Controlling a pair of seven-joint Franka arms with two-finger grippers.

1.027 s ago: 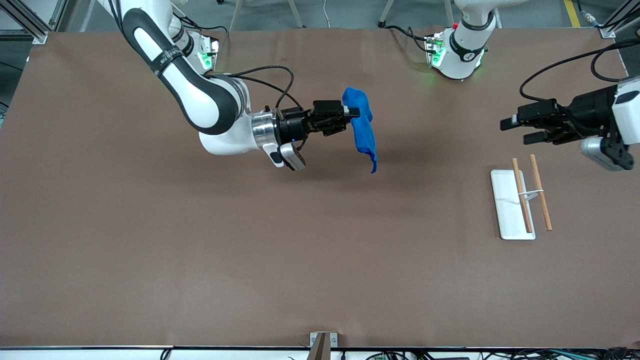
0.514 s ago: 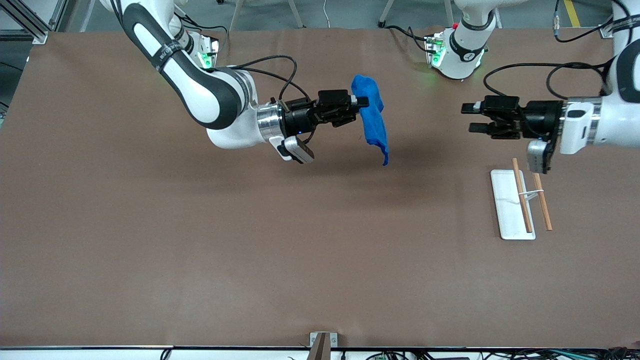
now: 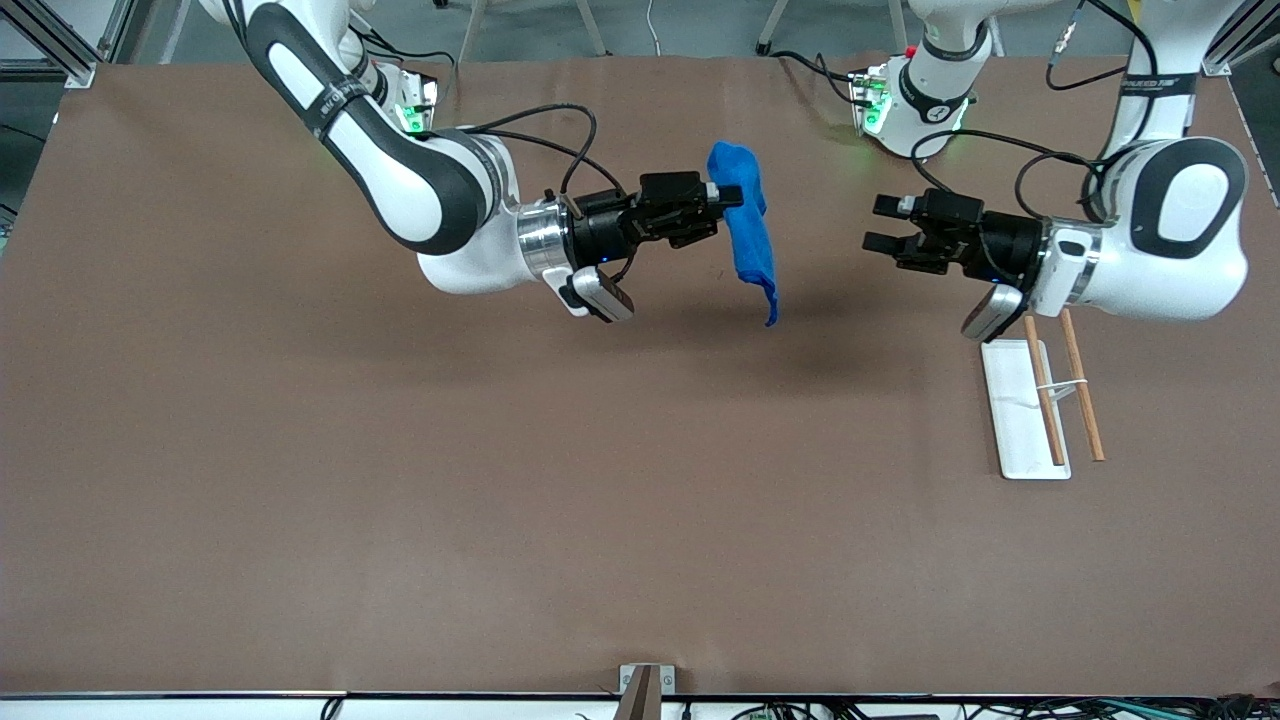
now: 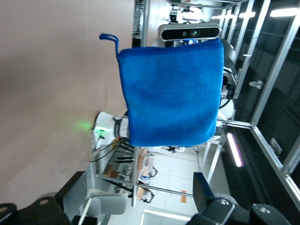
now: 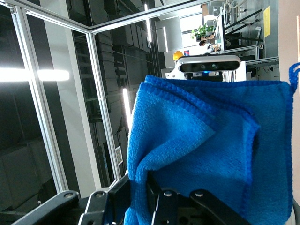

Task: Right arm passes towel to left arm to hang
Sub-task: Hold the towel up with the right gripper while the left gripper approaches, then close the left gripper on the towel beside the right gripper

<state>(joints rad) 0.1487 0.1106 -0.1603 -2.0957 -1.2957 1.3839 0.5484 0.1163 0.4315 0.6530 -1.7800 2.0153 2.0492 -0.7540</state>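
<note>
**Operator:** Holding the bright blue soft cloth towel (image 3: 745,225) in mid-air with the right arm's black two-finger tool (image 3: 728,200), clamped on the cloth's upper edge. It hangs over the brown worktop (image 3: 400,480), between the two arms, its small loop (image 4: 108,37) dangling at one corner.

**Second:** And the receiving side?

**Operator:** I have the left arm's black two-finger tool (image 3: 872,226) pointed at the towel with its fingers spread and nothing between them. It is near the cloth but clearly apart from it. In the left wrist view the towel (image 4: 171,93) sits squarely ahead as a flat folded rectangle.

**Second:** So which step is this?

**Operator:** I judge it the approach to the handover: the cloth is presented, the grasp not yet made. Next I need to bring the spread fingers around a free edge of the towel, away from the right tool's pinch, close them, and only then release on the right.

**Second:** Where does it go after?

**Operator:** Toward the white tray with two wooden rods (image 3: 1040,400), lying on the worktop at the left arm's end, nearer the front camera than the left tool's spot.
</note>
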